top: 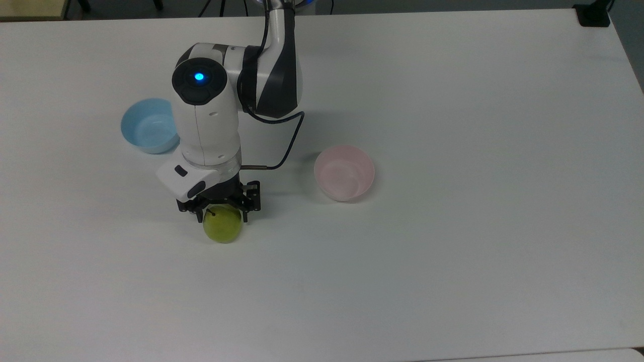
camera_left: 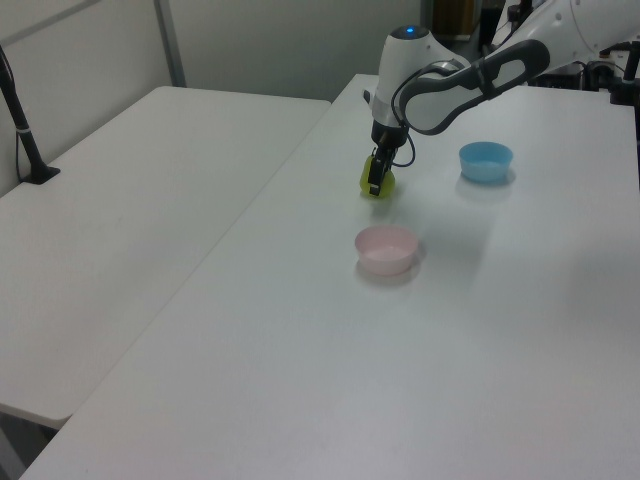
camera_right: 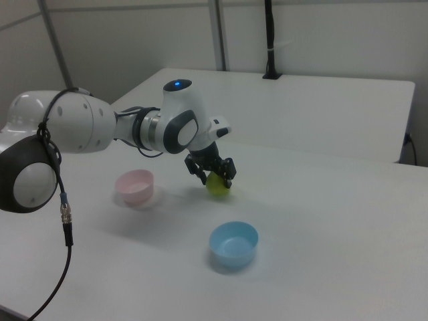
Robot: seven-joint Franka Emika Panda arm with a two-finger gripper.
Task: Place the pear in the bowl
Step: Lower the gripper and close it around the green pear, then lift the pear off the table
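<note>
A smooth, slightly glossy yellow-green skin is seen on the pear [top: 223,229]. The pink bowl [top: 344,173] and the light blue bowl [top: 149,125] are shown as smooth, plastic-looking shells with a soft sheen. The table [top: 453,251] is covered by a matt white surface. The arm's casing [top: 206,118] is finished in glossy white plastic-looking shell, the gripper [top: 221,210] in matt black.
</note>
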